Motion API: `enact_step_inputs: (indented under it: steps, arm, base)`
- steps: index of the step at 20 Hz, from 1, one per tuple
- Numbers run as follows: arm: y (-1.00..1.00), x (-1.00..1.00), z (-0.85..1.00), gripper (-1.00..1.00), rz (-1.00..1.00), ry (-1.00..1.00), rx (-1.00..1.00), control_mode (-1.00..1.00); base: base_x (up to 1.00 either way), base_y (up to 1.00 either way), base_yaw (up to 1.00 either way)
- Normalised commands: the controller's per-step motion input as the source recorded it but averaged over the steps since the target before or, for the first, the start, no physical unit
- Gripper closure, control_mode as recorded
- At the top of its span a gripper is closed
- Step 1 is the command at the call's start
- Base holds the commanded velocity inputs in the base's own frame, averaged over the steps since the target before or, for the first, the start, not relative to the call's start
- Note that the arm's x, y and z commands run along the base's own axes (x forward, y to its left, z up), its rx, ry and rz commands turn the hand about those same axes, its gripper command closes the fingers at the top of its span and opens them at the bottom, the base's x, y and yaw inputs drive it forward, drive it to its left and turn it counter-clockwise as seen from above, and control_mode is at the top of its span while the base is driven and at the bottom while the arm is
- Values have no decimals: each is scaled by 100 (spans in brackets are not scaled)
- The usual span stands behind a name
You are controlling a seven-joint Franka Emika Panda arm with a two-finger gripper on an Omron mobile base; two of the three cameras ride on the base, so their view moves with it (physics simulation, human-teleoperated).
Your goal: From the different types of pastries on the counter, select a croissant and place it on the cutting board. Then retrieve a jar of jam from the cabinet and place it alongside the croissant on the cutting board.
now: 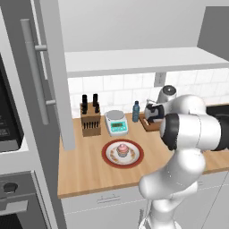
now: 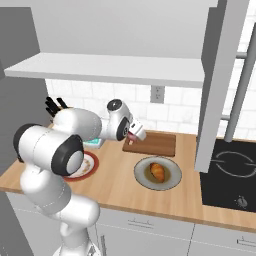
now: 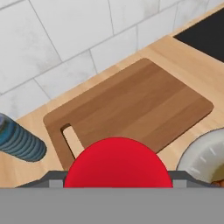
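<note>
Fingers [image 2: 139,136] pinch the jar of jam [image 3: 118,162], its red lid right at the fingertips in the hand view. The cutting board [image 3: 131,107] lies just ahead of and below the fingers, bare, long axis running left-right across that view. The croissant [image 2: 158,171] sits on its grey plate [image 2: 172,184] on the worktop [image 2: 200,205] beside the board, not on it; a blue bottle [image 3: 19,142] stands near the board's other end.

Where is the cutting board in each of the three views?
Left base view: cutting board, right of centre, mostly behind the arm.
Right base view: centre, behind the grey plate.
Hand view: centre.
Shared landmark: blue bottle, beside the board's end.
</note>
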Motion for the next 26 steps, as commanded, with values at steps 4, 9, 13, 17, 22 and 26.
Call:
enact_step_inputs:
  steps: [4,9,13,17,22,26]
  arm:
    - [0,34,-14,100,0,0,0,-100]
    - [0,20,-32,100,0,-4,-1,-100]
    - [0,3,-17,100,0,0,0,-100]
    - [0,28,-50,100,4,0,0,-100]
    - [0,30,-49,-100,2,0,0,-100]
    - [-1,31,-26,-100,1,0,0,-100]
  base:
    - [0,0,0]
    - [0,0,0]
    - [0,0,0]
    - [0,0,0]
    - [0,0,0]
    - [0,0,0]
